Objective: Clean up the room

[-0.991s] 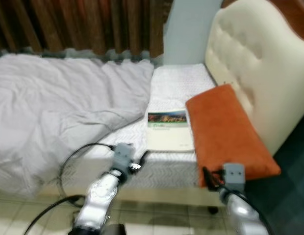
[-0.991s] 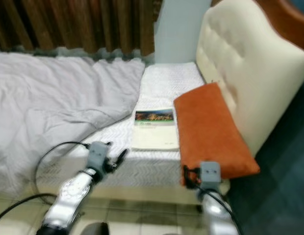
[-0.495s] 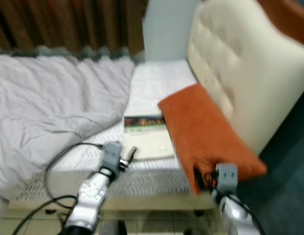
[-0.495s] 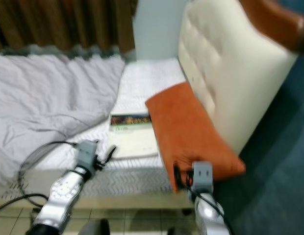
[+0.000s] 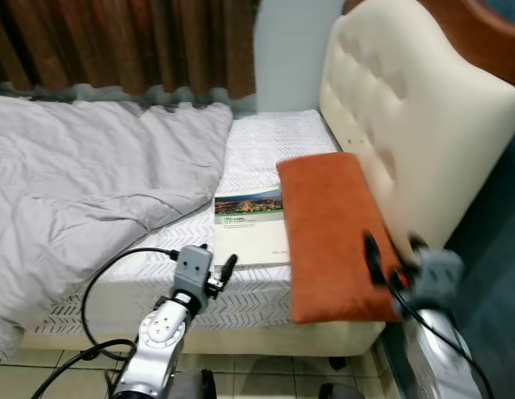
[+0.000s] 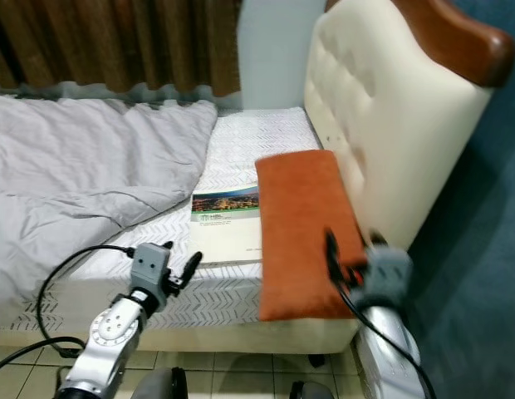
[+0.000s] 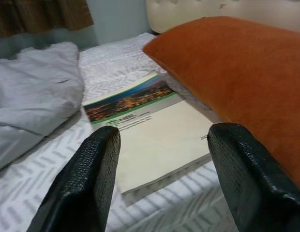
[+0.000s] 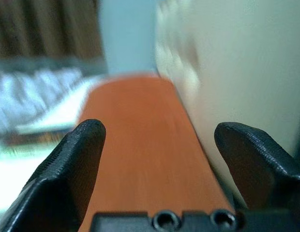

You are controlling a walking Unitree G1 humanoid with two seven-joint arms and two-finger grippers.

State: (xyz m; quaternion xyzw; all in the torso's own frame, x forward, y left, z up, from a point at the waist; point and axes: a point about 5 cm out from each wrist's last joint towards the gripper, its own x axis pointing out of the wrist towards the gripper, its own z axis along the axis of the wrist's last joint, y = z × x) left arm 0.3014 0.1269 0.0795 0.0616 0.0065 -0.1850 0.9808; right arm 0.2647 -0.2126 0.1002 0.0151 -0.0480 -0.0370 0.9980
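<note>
Fingers of the right pincer (image 6: 349, 259) are spread wide at the near right corner of the orange pillow (image 6: 303, 229), which lies along the cream headboard (image 6: 382, 125) on the bed (image 6: 257, 137), and nothing is gripped. Low at the bed's near edge, the left pincer (image 7: 162, 179) is held open and empty, aimed at the booklet (image 5: 251, 224) lying just beside the pillow and near the rumpled grey duvet (image 5: 91, 183). An approach step is judged to be in hand: the open fingers must next be closed on the pillow's corner or the booklet's edge.

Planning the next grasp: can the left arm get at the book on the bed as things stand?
Probably yes. The left gripper is open and points at the book, which lies flat near the mattress edge with nothing between them; the orange pillow lies alongside.
</note>
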